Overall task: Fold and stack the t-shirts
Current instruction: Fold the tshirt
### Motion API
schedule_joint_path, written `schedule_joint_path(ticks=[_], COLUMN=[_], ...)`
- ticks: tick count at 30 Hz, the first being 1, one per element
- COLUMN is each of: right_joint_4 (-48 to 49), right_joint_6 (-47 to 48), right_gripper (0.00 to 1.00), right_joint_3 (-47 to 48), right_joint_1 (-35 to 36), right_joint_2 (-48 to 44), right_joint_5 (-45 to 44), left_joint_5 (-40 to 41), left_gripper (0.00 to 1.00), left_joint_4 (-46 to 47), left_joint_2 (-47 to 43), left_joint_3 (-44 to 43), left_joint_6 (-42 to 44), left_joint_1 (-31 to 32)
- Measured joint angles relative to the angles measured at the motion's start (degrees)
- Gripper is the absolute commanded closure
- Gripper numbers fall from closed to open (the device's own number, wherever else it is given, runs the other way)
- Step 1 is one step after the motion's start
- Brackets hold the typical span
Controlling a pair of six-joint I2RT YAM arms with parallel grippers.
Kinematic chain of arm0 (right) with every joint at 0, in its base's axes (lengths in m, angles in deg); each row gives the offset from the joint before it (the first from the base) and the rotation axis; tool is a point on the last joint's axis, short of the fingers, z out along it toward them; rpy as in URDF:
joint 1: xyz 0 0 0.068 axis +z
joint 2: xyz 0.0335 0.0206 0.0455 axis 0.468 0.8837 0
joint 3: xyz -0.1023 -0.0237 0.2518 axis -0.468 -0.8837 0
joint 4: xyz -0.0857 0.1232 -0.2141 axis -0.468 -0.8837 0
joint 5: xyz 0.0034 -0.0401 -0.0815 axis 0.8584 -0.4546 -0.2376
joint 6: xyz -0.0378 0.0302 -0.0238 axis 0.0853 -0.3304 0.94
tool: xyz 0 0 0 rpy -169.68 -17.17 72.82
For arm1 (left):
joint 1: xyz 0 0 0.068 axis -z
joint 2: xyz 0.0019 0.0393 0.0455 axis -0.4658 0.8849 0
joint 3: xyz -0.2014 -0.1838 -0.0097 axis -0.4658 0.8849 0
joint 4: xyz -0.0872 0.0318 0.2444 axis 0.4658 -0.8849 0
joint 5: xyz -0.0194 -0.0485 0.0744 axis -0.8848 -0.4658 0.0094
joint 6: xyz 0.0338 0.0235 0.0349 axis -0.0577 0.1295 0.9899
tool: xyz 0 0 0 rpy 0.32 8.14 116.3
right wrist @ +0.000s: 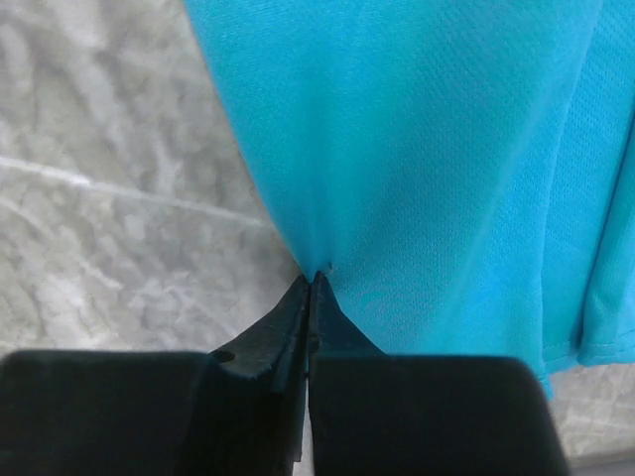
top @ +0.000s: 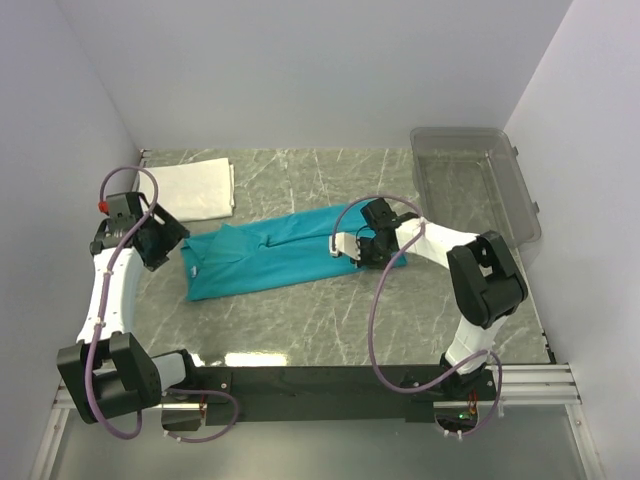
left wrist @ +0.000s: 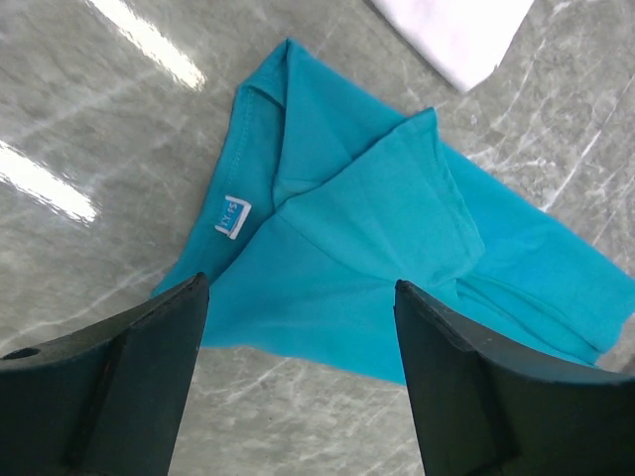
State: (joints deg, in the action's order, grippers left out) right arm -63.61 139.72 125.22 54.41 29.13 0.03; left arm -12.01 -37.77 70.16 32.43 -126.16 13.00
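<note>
A teal t-shirt lies folded into a long strip across the middle of the marble table, collar end to the left with its white neck label showing. A white folded t-shirt rests at the back left. My right gripper is shut on the teal t-shirt, pinching its fabric edge at the strip's right end. My left gripper hovers open above the collar end of the teal t-shirt, with nothing between its fingers; in the top view it sits just left of the shirt.
A clear plastic bin stands at the back right against the wall. White walls close in the table on the left, back and right. A black rail with both arm bases runs along the near edge.
</note>
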Motion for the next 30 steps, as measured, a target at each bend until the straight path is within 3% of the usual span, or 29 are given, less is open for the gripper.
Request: schedule_joint_path(ticks=[5,13,15,17,20,25,30], right_joint_4=[-0.42,-11.78,-13.86,-16.48,-19.56,-21.99,-19.15], right_joint_6=[-0.04,0.28,0.17,-0.92,-2.97,-10.54,-25.31], right_gripper=[1.0,1.0,0.8,0.47,0.36,0.31,0.3], right_joint_3=[-5.22,-12.72,-15.26,-16.85,-15.91,-0.55,25.18], right_joint_1=[0.04,0.37,0.57,0.66,0.61,0.83,3.39], right_joint_2=[-4.57,-12.31,-14.78,-16.65,-17.35,-13.6,3.13], right_joint_5=[-0.72,-1.05,-0.7,0.09,1.95,8.81,15.87], left_joint_5=[-2.71,-7.26,-8.02,-8.5,-8.85,-8.37,-5.4], left_gripper=[0.2,0.23,0.23,0.25,0.26,0.25,0.24], left_joint_4=[0.44,1.4,1.51,1.66,1.97,2.14,3.32], left_joint_2=[-0.74,-1.88,-1.88,-1.81,-1.53,-0.85,-3.39], left_joint_3=[3.74,8.55,9.2,9.57,9.7,8.5,5.99], left_joint_6=[-1.18,-2.27,-2.23,-2.21,-2.05,-1.7,-1.88], left_joint_1=[0.0,0.0,0.0,0.02,0.55,2.25,2.58])
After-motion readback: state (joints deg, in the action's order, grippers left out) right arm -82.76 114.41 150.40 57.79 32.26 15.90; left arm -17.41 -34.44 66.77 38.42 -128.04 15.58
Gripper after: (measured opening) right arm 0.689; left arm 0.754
